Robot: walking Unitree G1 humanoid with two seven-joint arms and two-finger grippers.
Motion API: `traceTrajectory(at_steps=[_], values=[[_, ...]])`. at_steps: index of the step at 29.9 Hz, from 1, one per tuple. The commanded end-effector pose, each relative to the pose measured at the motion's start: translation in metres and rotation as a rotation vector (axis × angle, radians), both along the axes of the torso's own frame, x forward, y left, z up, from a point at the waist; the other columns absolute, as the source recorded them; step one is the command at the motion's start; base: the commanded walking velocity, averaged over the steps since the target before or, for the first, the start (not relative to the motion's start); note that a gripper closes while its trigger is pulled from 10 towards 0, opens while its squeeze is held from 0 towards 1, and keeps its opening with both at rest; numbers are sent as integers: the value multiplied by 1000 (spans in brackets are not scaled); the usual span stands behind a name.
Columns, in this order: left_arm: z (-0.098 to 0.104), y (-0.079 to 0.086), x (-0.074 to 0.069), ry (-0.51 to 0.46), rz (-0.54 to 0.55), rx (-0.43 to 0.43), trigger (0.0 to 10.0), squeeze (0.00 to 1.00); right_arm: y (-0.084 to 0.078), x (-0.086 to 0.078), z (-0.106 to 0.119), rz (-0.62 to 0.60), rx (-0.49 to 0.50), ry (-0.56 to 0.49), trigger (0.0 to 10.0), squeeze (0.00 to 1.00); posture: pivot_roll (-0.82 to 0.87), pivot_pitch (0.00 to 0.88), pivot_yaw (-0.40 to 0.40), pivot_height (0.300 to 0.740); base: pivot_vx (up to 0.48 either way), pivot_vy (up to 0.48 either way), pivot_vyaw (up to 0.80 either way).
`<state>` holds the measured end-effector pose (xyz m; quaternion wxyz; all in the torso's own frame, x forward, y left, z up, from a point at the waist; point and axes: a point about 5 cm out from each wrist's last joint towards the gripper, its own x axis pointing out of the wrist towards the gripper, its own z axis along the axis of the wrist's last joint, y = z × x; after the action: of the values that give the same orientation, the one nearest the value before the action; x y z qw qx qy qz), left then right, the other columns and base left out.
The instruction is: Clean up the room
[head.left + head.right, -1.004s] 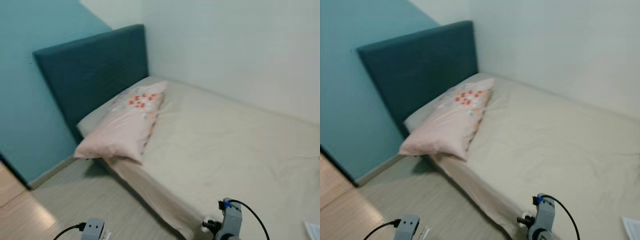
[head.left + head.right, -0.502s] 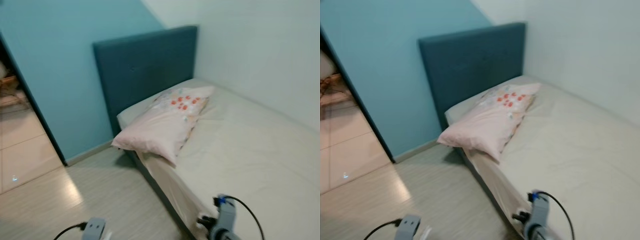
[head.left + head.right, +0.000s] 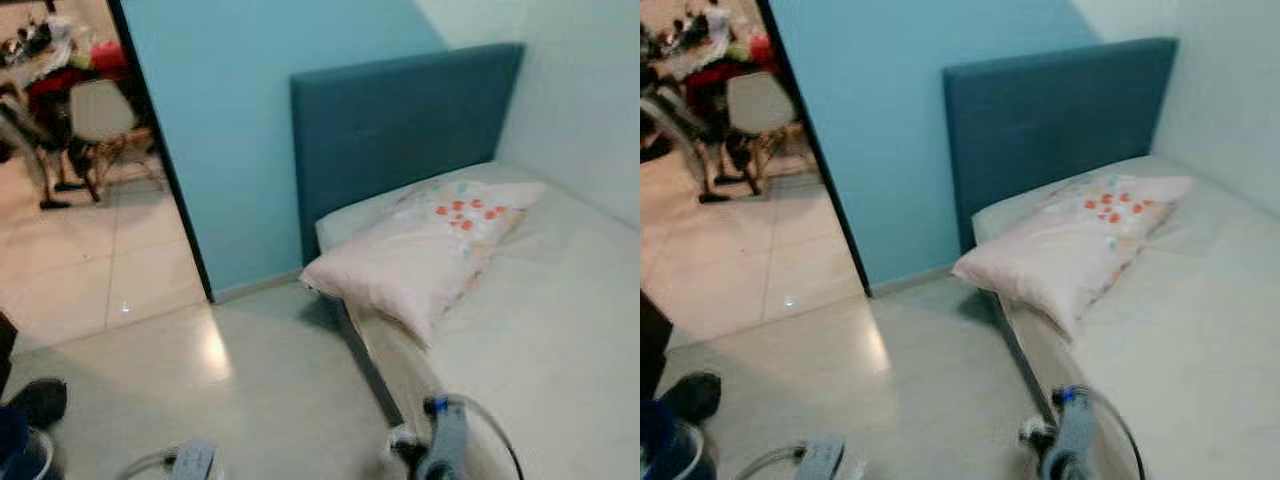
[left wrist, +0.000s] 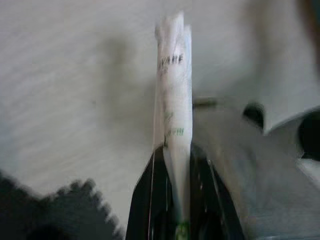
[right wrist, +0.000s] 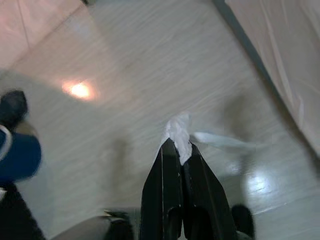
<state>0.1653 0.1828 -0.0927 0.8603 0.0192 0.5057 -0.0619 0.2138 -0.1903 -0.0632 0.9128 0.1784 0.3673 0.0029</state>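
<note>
My left gripper (image 4: 172, 150) is shut on a folded white paper wrapper (image 4: 172, 75) with small print, which stands up from between the fingers over the pale floor. Over the same floor near the bed's side, my right gripper (image 5: 178, 147) is shut on a crumpled white tissue (image 5: 178, 131). In the eye views both wrists sit low at the bottom edge, the left arm (image 3: 195, 460) over the floor and the right arm (image 3: 445, 445) by the bed's corner.
A bed (image 3: 560, 350) with a pink pillow (image 3: 430, 250) and a teal headboard (image 3: 400, 120) is to the right. A doorway on the left opens onto a tiled room with a chair (image 3: 100, 110). A black bag and a blue object (image 5: 17, 155) are at lower left.
The camera has swung left: the bed has slid to the right of the picture, and the doorway, the chair and the black bag have come into view. Both arms stay low.
</note>
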Motion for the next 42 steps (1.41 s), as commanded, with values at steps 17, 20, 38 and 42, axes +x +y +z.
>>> traceTrajectory(at_steps=[17, 20, 38, 42], values=[[-1, -4, 0, 9, 13, -10, 10000, 0, 6, -1, -1, -15, 39, 9, 10000, 0, 30, 2, 11, 740, 0, 0, 788], [0, -2, 0, 6, 17, -8, 10000, 0, 6, -1, -2, -18, 42, 10, 10000, 0, 32, 1, 14, 740, 0, 0, 788], [4, 4, 7, -26, 59, -50, 10000, 0, 7, -1, -2, -20, 36, 2, 10000, 0, 35, 3, 19, 740, 0, 0, 788], [5, 4, 10, -29, 73, -56, 10000, 0, 7, 1, 0, -25, 26, -4, 10000, 0, 36, 4, 20, 740, 327, 0, 0]])
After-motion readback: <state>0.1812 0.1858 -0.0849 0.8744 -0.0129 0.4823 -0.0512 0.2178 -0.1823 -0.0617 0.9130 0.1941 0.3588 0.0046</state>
